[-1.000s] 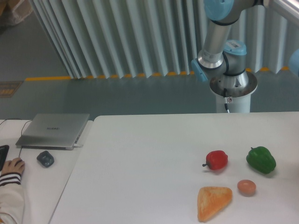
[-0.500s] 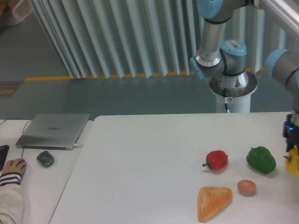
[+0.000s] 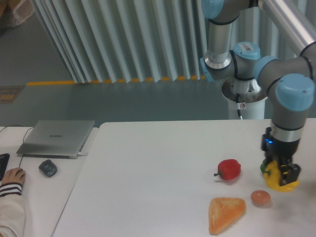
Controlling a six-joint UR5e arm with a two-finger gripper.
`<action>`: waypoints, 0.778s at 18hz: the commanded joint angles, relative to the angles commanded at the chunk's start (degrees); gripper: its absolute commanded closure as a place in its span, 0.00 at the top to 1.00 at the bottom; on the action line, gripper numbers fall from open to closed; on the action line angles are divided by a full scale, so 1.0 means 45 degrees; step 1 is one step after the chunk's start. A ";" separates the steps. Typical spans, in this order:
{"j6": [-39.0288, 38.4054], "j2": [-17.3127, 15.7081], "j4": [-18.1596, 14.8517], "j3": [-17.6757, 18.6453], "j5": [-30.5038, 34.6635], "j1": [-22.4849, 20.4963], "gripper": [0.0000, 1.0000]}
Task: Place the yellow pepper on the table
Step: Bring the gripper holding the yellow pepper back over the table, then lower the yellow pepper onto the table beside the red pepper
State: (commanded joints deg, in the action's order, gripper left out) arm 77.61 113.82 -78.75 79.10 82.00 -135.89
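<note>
Moved: gripper (image 3: 281,178) is swung in from right of red pepper (image 3: 229,169) | clamped on yellow pepper (image 3: 279,181) | green pepper hidden | release onto table (image 3: 148,173) judged pending

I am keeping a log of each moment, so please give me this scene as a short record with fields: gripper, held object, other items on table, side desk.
gripper: gripper shut on the yellow pepper, well above the table
green pepper: mostly hidden behind the gripper
other items: red pepper, toast slice, small round brownish item
side desk: laptop, mouse, a person's hand
</note>
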 joint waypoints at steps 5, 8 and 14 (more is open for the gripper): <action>-0.0293 0.0078 -0.0039 0.0138 -0.0020 0.0762 0.63; -0.0352 0.0078 -0.0039 0.0332 -0.0117 0.1094 0.63; -0.0547 0.0079 0.0039 0.0741 0.0058 0.1466 0.72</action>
State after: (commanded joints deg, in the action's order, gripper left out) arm 75.15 114.17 -78.58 82.43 82.26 -129.29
